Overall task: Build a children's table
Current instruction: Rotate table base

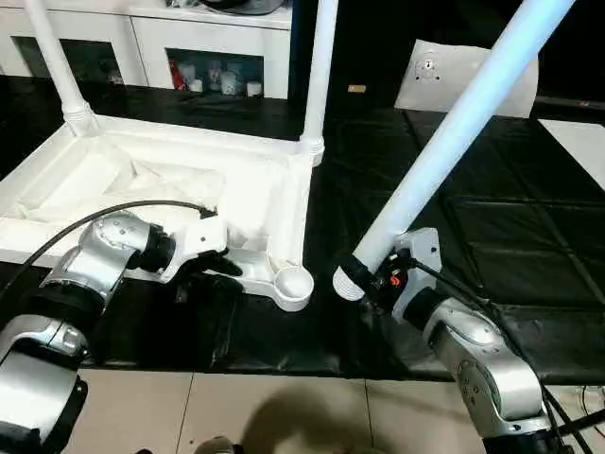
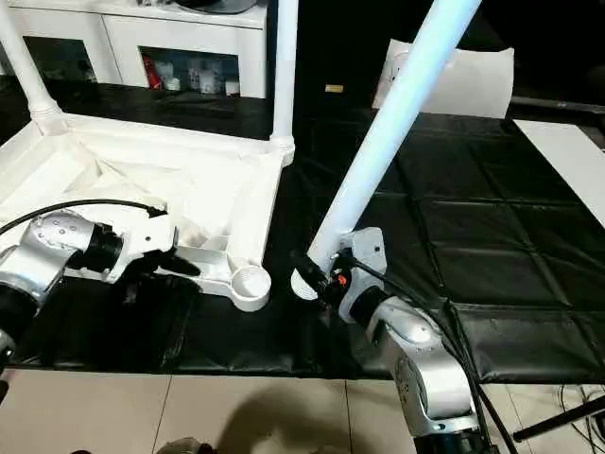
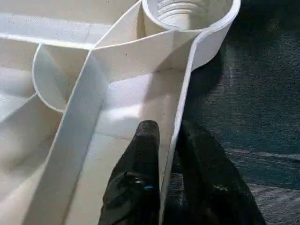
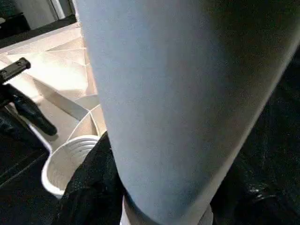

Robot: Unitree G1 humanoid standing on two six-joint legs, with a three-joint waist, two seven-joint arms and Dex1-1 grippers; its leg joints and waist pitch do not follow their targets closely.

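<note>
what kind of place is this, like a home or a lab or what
Most likely an indoor test room or lab, not a lived-in home. Black sheeting covers a table as a work area, a white cabinet with glass doors stands at the back, and cables trail from the robot's arms.

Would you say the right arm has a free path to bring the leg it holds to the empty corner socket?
Probably yes. The right claw holds the leg just beside the empty socket, with bare black mat between. The left claw grips the tabletop's rim further left.

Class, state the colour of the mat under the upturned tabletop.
Black mat, clearest in the left eye view, beneath the white tabletop.
</note>
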